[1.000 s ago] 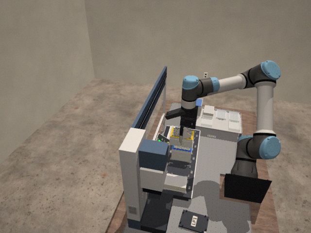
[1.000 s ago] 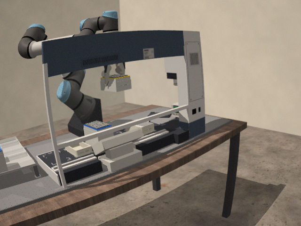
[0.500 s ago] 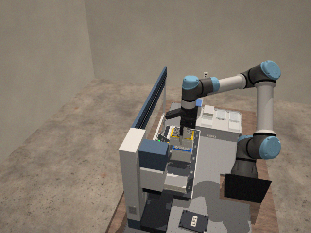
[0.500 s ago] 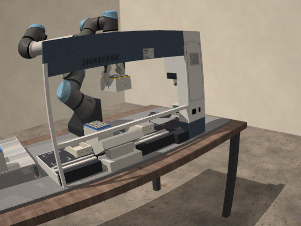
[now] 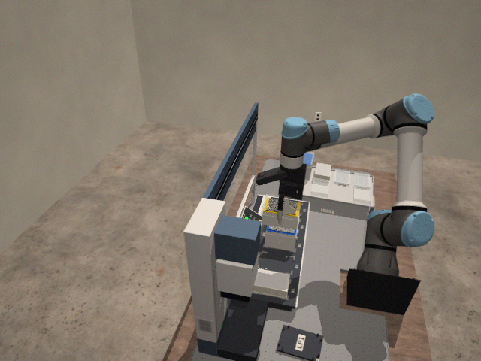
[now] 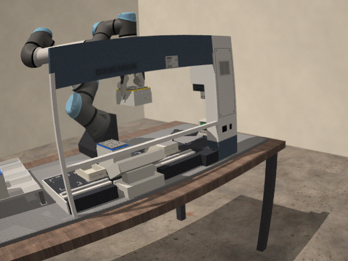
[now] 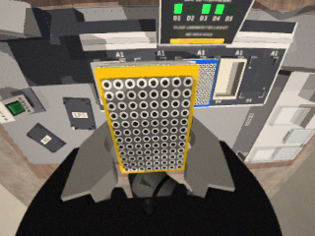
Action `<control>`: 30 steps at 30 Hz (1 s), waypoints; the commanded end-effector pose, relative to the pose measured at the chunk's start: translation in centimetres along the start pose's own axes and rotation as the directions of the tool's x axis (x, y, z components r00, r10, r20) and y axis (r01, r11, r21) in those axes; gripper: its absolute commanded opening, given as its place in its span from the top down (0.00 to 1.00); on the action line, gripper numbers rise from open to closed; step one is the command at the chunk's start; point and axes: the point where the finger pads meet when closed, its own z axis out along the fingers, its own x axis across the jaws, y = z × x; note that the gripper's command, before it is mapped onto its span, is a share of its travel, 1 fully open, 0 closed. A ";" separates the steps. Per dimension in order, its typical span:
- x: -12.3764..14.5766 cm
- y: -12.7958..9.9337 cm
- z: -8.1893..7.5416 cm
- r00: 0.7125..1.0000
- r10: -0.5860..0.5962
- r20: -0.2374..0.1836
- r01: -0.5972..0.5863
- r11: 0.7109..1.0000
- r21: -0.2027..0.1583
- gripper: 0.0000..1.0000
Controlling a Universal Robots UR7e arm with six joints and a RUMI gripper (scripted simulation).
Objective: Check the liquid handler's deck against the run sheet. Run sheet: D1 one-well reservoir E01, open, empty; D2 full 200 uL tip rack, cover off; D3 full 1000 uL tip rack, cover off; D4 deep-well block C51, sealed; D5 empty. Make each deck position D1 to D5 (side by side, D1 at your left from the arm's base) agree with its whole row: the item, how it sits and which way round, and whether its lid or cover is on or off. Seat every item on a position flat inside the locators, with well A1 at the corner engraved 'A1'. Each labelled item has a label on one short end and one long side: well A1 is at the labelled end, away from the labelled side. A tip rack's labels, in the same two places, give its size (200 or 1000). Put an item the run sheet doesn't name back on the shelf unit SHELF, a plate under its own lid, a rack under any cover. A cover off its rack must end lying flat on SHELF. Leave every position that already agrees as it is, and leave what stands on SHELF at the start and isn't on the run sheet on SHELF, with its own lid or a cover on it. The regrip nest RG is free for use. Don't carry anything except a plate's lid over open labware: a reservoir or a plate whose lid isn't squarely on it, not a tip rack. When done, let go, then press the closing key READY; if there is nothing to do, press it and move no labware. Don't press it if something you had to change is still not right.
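My gripper [image 7: 151,117] is shut on a yellow-framed tip rack [image 7: 148,123] full of tips, with no cover on it. I hold it high above the liquid handler's deck; it also shows in the exterior view [image 6: 134,96], just under the dark gantry beam. On the deck below stand a blue-framed tip rack [image 7: 207,84] without a cover and, to its right, an open cream reservoir [image 7: 231,79]. The position at the far right [image 7: 261,79] is bare. The held rack hides the left deck positions in the wrist view. A pale block [image 5: 271,283] sits at the deck's near end.
The status panel [image 7: 204,20] with lights D1 to D5 stands behind the deck. The shelf unit [image 5: 341,186] holds pale items at the far end. Two small dark plates [image 7: 79,114] lie left of the deck. The handler's tower [image 5: 215,264] and gantry beam [image 6: 129,56] flank the deck.
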 end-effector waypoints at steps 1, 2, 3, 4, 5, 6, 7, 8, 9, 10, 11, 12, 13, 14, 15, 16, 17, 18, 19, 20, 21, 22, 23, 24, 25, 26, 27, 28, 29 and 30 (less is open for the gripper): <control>0.0 0.0 0.0 1.000 0.000 0.000 0.000 1.000 0.001 1.00; 0.0 0.0 0.0 1.000 0.000 0.000 0.000 1.000 0.001 1.00; 0.0 0.0 0.0 1.000 0.000 0.000 0.000 1.000 0.001 1.00; 0.0 0.0 0.0 1.000 0.000 0.000 0.000 1.000 0.001 1.00; 0.0 0.0 0.0 1.000 0.000 0.000 0.000 1.000 0.001 1.00; 0.0 0.0 0.0 1.000 0.000 0.000 0.000 1.000 0.001 1.00; 0.0 0.0 0.0 1.000 0.000 0.000 0.000 1.000 0.001 1.00; 0.0 0.0 0.0 1.000 0.000 0.000 0.000 1.000 0.001 1.00; 0.0 0.0 0.0 1.000 0.000 0.000 0.000 1.000 0.001 1.00; 0.0 0.0 0.0 1.000 0.000 0.000 0.000 1.000 0.001 1.00; 0.0 0.0 0.0 1.000 0.000 0.000 0.000 1.000 0.001 1.00; 0.0 0.0 0.0 1.000 0.000 0.000 0.000 1.000 0.001 1.00; 0.0 0.0 0.0 1.000 0.000 0.000 0.000 1.000 0.001 1.00; 0.0 0.0 0.0 1.000 0.000 0.000 0.000 1.000 0.001 1.00; 0.0 0.0 0.0 1.000 0.000 0.000 0.000 1.000 0.001 1.00; 0.0 0.0 0.0 1.000 0.000 0.000 0.000 1.000 0.001 1.00; 0.0 0.0 0.0 1.000 0.000 0.000 0.000 1.000 0.001 1.00; 0.0 0.0 0.1 1.000 0.000 0.000 0.000 1.000 0.001 1.00; 0.0 0.0 0.3 1.000 0.000 0.000 0.000 1.000 0.001 1.00; 0.0 0.0 0.5 1.000 0.000 0.000 0.000 1.000 0.001 1.00; 0.0 0.0 0.6 1.000 0.000 0.000 0.000 1.000 0.001 1.00; 0.0 0.0 0.8 1.000 0.000 0.000 0.000 1.000 0.001 1.00; 0.0 0.0 1.0 1.000 0.000 0.000 0.000 1.000 0.001 1.00; 0.0 0.0 1.0 1.000 0.000 0.000 0.000 1.000 0.001 1.00; 0.0 0.0 1.0 1.000 0.000 0.000 0.000 1.000 0.001 1.00; 0.0 0.0 1.1 1.000 0.000 0.000 0.000 1.000 0.001 1.00; 0.0 0.0 1.3 1.000 0.000 0.000 0.000 1.000 0.001 1.00; 0.0 0.0 1.5 1.000 0.000 0.000 0.000 1.000 0.001 1.00; 0.0 0.0 1.6 1.000 0.000 0.000 0.000 1.000 0.001 1.00; 0.0 0.0 1.8 1.000 0.000 0.000 0.000 1.000 0.001 1.00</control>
